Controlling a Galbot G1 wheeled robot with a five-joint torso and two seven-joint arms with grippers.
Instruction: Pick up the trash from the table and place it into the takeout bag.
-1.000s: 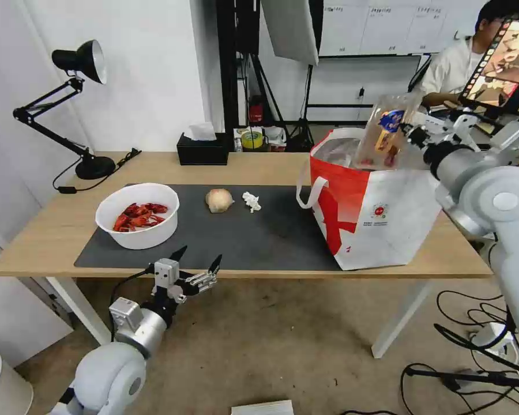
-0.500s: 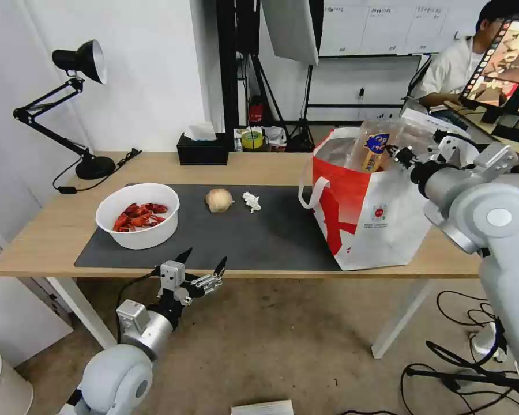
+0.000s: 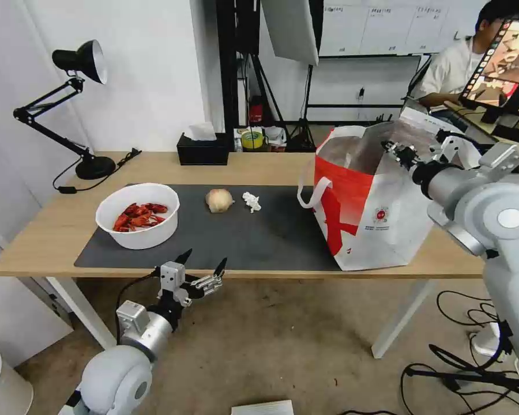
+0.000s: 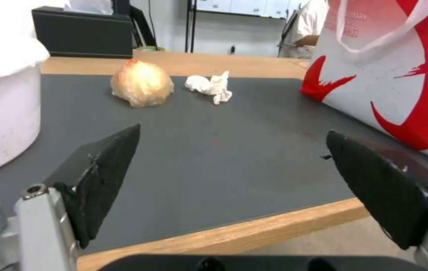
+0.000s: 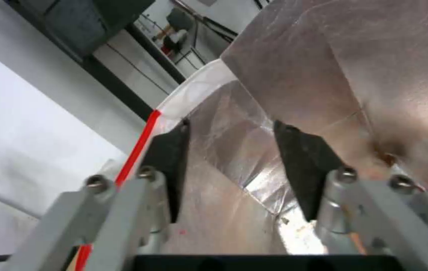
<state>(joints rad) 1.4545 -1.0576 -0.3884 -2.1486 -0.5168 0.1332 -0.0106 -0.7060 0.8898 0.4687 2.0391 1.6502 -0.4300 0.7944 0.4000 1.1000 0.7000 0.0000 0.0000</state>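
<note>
On the worktop: takeout bag (image 3: 380, 219) stands upright at the right end, mouth open, foil lining showing.
Right pincer (image 3: 399, 151): over the bag's open mouth, fingers parted, nothing between them.
Bowl of crayfish shells (image 3: 138, 215): left part of the dark mat (image 3: 259, 242).
Beige ball (image 3: 219, 200): mid-mat, crumpled tissue (image 3: 251, 201) just beside it.
Left pincer (image 3: 200, 271): just off the worktop's near edge, spread wide, empty.
Behind: tissue box (image 3: 202, 151), desk lamp (image 3: 69, 104).
</note>
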